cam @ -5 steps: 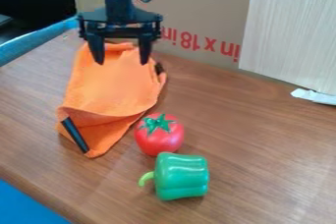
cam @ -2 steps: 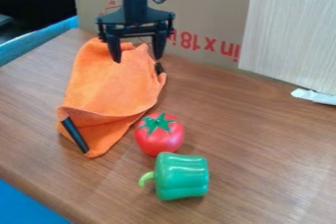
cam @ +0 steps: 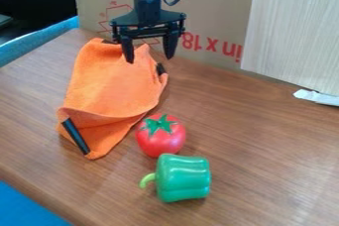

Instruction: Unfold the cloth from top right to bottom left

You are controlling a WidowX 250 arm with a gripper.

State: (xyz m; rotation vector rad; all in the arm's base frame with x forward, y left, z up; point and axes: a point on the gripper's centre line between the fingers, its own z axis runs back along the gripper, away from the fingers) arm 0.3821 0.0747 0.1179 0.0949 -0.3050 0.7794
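Evidently the orange cloth (cam: 109,84) lies folded over at its near end, below the gripper (cam: 149,59) and extending toward the camera and view-left from it. The gripper hangs over the cloth's far right part with its two fingers spread, nothing between them. Nearer the camera than the gripper, the tomato (cam: 159,143) and then the green pepper (cam: 184,179) sit on the brown surface (cam: 265,160); behind it stands cardboard (cam: 205,17).

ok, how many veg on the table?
2: tomato beside the orange cloth, green pepper nearer the camera. Can't see under the cloth, so more could be hidden there.
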